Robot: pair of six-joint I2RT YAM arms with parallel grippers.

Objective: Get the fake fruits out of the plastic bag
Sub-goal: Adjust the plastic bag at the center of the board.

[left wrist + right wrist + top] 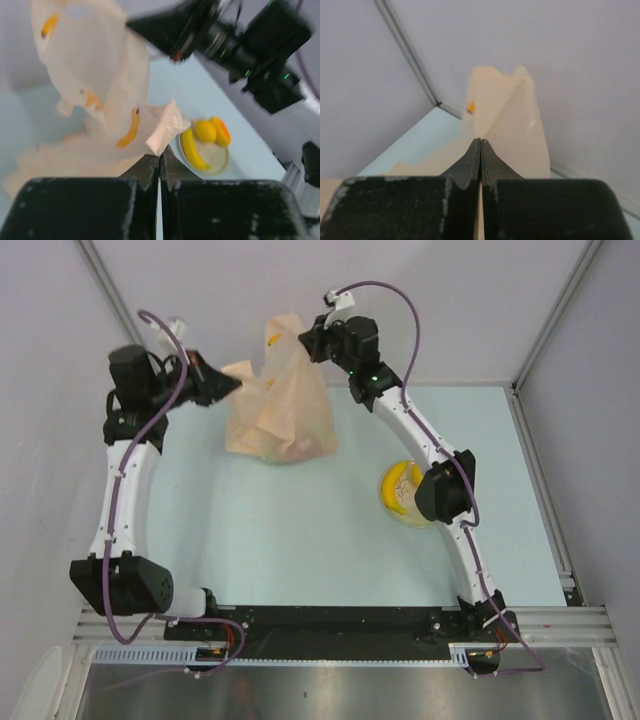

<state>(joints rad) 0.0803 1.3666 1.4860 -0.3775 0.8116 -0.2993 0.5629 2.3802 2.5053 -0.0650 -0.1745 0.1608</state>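
Observation:
The peach-orange plastic bag [278, 405] hangs stretched between my two grippers at the back of the table, its bottom resting on the surface. Green and reddish fruits [290, 448] show faintly through its lower part. My left gripper [236, 386] is shut on the bag's left edge [162, 132]. My right gripper [304, 337] is shut on the bag's upper handle [502, 120]. A yellow banana [190, 150], a yellow lemon [205, 131] and an orange fruit [221, 131] lie on the cream plate [408, 502], partly hidden by my right arm in the top view.
Grey walls close in the table at the back and both sides. My right arm [440, 480] reaches over the plate. A metal rail [545, 500] runs along the table's right edge.

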